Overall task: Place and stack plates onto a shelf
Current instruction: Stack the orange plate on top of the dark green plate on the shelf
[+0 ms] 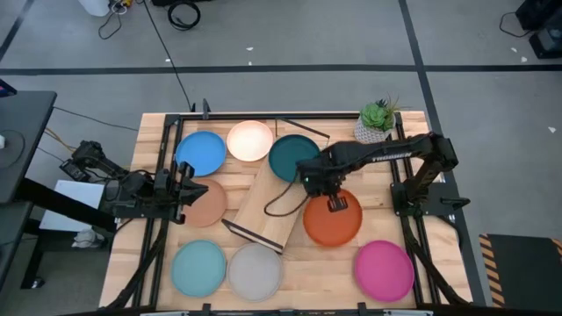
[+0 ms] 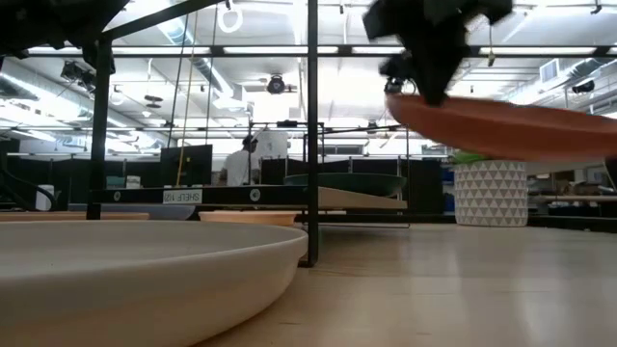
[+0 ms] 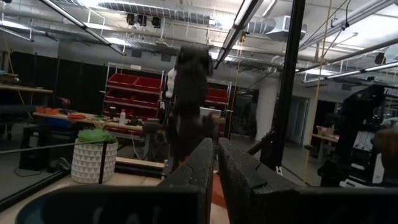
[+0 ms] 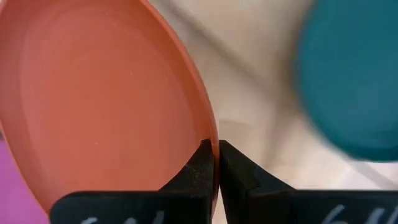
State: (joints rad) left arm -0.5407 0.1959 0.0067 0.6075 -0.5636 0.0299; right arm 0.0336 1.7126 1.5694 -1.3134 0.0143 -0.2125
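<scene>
My right gripper (image 1: 335, 204) is shut on the orange plate (image 1: 334, 219), which hangs in the air in the low view (image 2: 511, 125), to the right of the shelf (image 1: 263, 211). The shelf is a light wood board with a black wire frame, lying slantwise mid-table. The teal plate (image 1: 294, 156) sits at its far end. My left gripper (image 1: 187, 178) is shut and empty, beside the terracotta plate (image 1: 209, 202). Flat on the table lie the blue (image 1: 200, 154), cream (image 1: 250, 140), pale blue (image 1: 198, 268), grey (image 1: 255, 270) and pink (image 1: 384, 269) plates. My right gripper pinches the orange plate's rim (image 4: 210, 138) between its two fingers, on the plate's far side. The fingers (image 2: 429, 67) come from above, pointing almost straight down. The plate is lifted clear of the table and sits close to level, reaching out from the fingers toward the near edge.
A potted plant in a white pot (image 1: 376, 123) stands at the far right corner. A black frame with upright posts (image 2: 311, 125) surrounds the table. Bare wood shows between the orange and grey plates. A person (image 2: 241, 164) stands far off in the room behind.
</scene>
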